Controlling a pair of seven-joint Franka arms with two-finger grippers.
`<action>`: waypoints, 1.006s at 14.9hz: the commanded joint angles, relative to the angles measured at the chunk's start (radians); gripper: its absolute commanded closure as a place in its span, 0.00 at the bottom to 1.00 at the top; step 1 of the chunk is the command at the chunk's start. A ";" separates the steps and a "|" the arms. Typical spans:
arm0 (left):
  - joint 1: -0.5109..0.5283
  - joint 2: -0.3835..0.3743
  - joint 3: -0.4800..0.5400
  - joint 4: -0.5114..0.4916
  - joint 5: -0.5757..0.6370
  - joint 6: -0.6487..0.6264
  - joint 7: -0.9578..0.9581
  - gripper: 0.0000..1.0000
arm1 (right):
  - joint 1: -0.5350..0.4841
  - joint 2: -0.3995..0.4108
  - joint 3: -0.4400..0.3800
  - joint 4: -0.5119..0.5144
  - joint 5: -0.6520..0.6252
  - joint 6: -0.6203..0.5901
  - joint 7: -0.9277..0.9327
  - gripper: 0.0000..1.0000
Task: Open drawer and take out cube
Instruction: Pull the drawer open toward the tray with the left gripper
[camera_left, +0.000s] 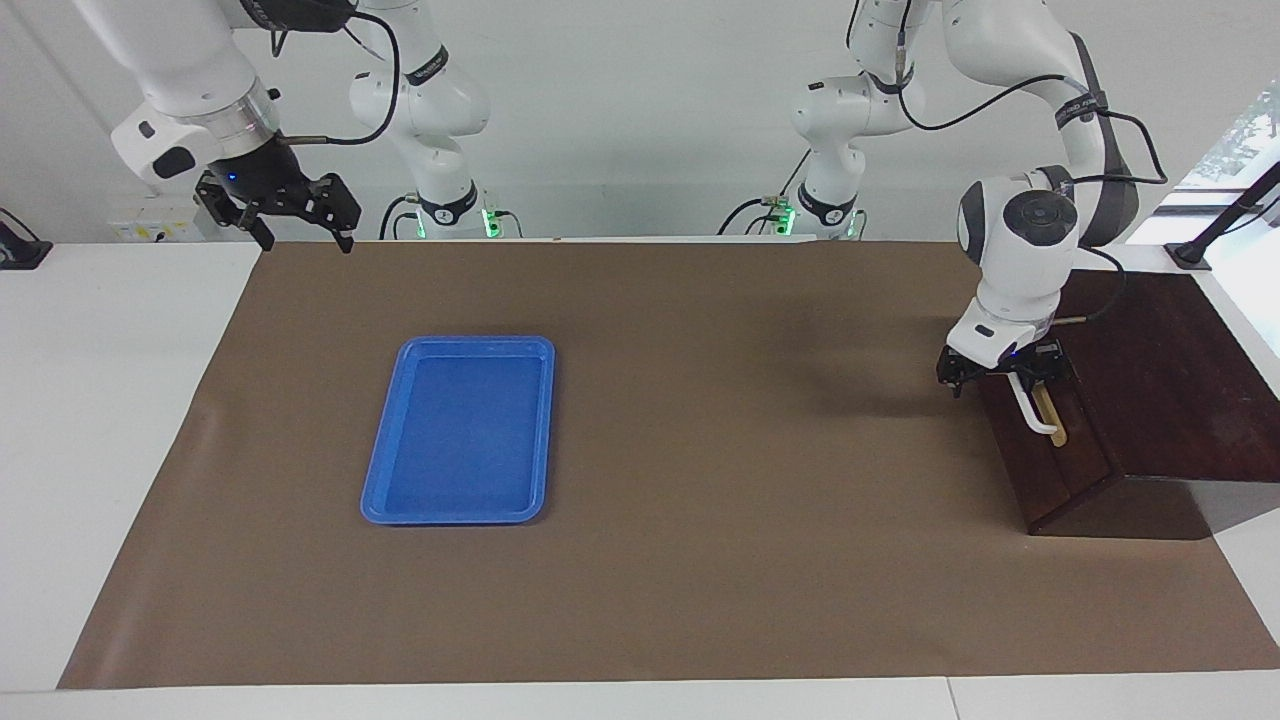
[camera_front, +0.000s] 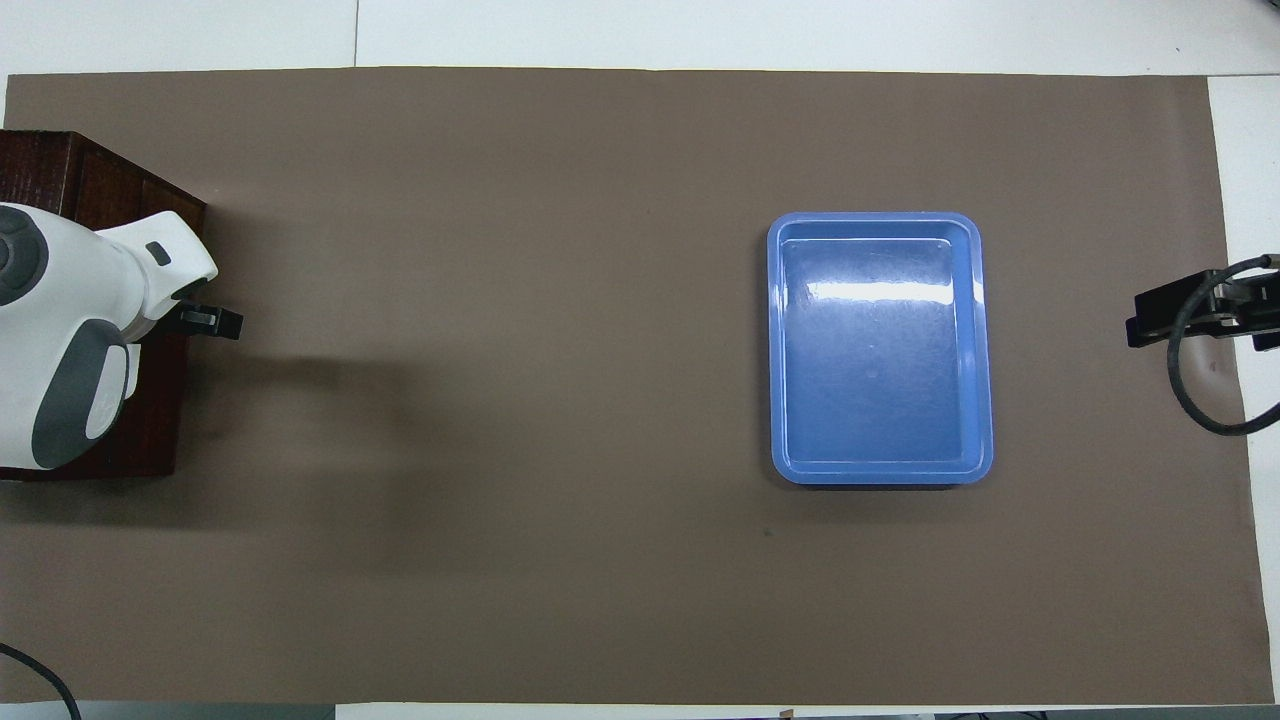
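The dark brown wooden drawer (camera_left: 1050, 450) at the table's left-arm end was closed; the blue plastic tray (camera_left: 380, 480) lay empty. The left gripper (camera_left: 1000, 378) hung released at the white bar handle (camera_left: 1030, 410); the right gripper (camera_left: 295, 235) waited released over the table's right-arm end.

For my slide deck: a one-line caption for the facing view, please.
Left claw open at the closed drawer's white handle; right claw waits, blue tray empty.
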 joint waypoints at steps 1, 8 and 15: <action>-0.060 -0.018 0.001 -0.030 0.011 0.007 -0.006 0.00 | -0.016 -0.003 0.007 -0.006 -0.013 0.013 -0.038 0.00; -0.169 -0.019 0.000 -0.018 0.000 -0.058 -0.060 0.00 | -0.017 -0.003 0.005 -0.005 -0.013 0.015 -0.038 0.00; -0.224 -0.021 -0.002 -0.010 -0.024 -0.080 -0.066 0.00 | -0.017 -0.002 0.005 -0.005 -0.010 0.015 -0.038 0.00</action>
